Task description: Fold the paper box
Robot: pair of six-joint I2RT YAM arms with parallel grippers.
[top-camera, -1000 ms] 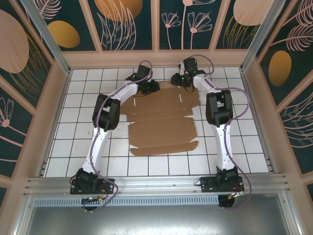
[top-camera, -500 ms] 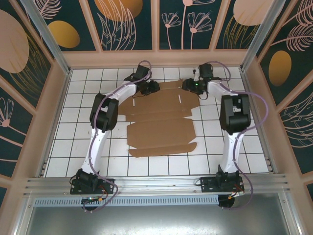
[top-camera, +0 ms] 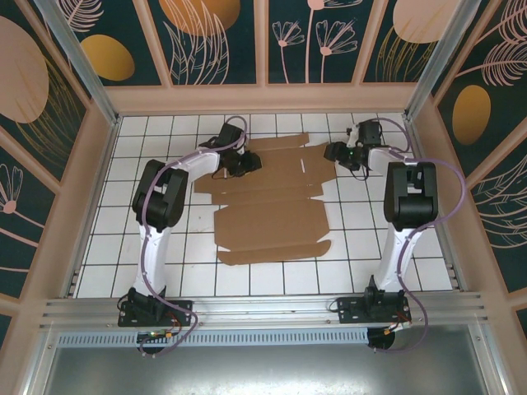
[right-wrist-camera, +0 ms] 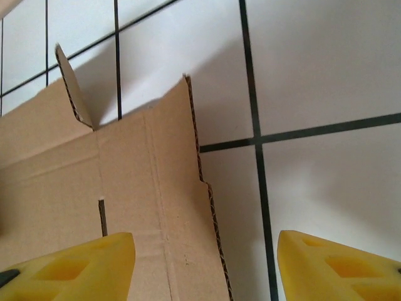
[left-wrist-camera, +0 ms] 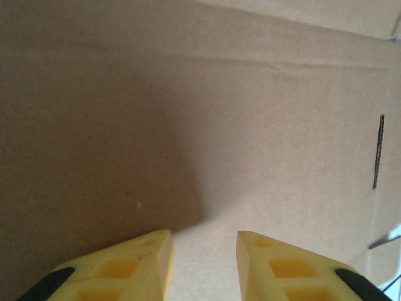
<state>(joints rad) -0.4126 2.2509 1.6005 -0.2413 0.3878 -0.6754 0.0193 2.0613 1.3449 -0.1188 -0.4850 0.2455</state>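
We see the box (top-camera: 272, 197) lying flat on the surface (top-camera: 107, 247). It looks light and stiff, bending at its creases, so we would take its far flaps by the edges. Left gripper (left-wrist-camera: 203, 235) narrowly parted, right gripper (right-wrist-camera: 207, 241) wide, both empty.

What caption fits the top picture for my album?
Left gripper and right gripper poised at the far end of the unfolded paper box on the white tiled table.
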